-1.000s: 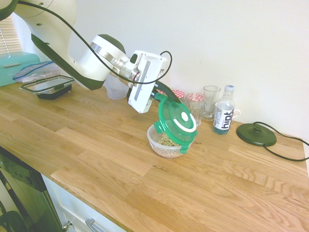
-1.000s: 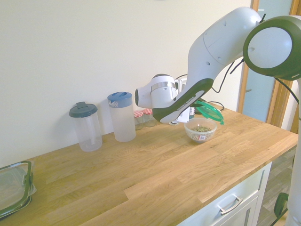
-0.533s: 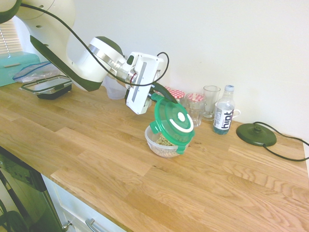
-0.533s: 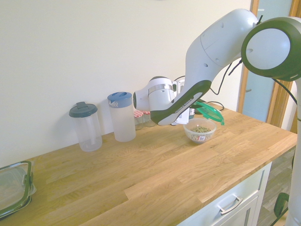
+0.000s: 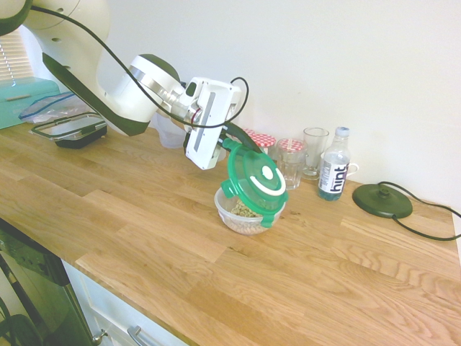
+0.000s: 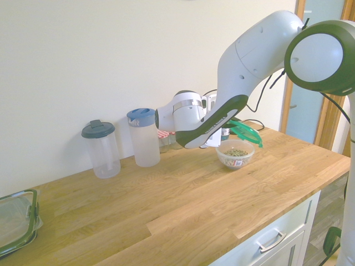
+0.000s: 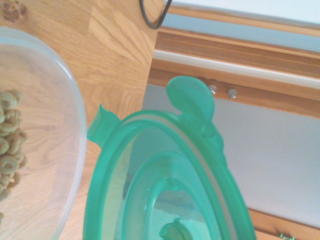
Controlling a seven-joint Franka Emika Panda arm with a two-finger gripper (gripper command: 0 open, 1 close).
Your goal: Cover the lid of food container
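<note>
The lid (image 5: pixel 253 182) is round, translucent green with a white centre disc and arc mark. It hangs steeply tilted, its lower edge down at the rim of the food container (image 5: pixel 247 216), a clear round bowl with pale pieces inside. My gripper (image 5: pixel 236 138) is shut on the lid's upper edge. From the other side the lid (image 6: pixel 244 132) slants over the far side of the food container (image 6: pixel 236 155), and the arm hides the gripper. In the wrist view the lid (image 7: pixel 165 175) fills the lower middle, beside the food container's rim (image 7: pixel 75 150).
Behind the bowl stand three jars with red-checked caps (image 5: pixel 291 148), a drinking glass (image 5: pixel 314 151) and a water bottle (image 5: pixel 333 173). A black round base (image 5: pixel 382 200) lies at the right. A rectangular container (image 5: pixel 70 130) sits far left. Two pitchers (image 6: pixel 143 137) stand by the wall.
The gripper and lid have shifted a little to the left in the first exterior view, staying tilted. The bowl seems to have slid slightly the same way.
</note>
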